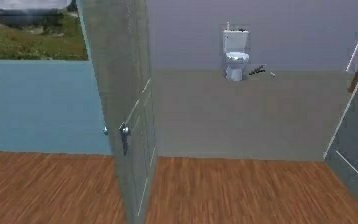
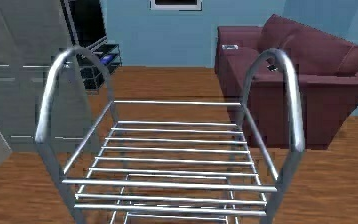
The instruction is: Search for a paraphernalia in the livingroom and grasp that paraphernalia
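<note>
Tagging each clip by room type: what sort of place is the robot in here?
Probably a home's living room next to a bathroom. A dark red sofa stands by a blue wall on wood floor, a metal rack is close by, and ahead an open door leads toward a white toilet.

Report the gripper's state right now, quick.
Gripper: cannot be told, open, shut or holding. The arm side view looks across a metal rack toward a dark red sofa.
</note>
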Controlling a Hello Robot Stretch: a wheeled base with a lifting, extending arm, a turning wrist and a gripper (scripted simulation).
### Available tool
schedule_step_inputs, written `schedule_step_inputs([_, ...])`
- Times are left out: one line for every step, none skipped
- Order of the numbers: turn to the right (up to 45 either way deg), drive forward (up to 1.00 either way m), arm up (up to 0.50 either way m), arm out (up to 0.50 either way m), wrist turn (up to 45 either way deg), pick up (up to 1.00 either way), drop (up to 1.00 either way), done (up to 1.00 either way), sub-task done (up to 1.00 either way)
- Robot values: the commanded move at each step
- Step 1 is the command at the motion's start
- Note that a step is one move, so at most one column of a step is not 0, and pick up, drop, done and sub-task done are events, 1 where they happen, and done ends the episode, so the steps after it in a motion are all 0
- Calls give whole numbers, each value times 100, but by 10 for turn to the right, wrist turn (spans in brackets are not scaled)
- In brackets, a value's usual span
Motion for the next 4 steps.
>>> schedule_step_inputs([450,0,0,0,0,0,0,0,0])
schedule_step_inputs([450,0,0,0,0,0,0,0,0])
schedule_step_inputs([210,0,0,0,0,0,0,0,0])
schedule_step_inputs([0,0,50,0,0,0,0,0,0])
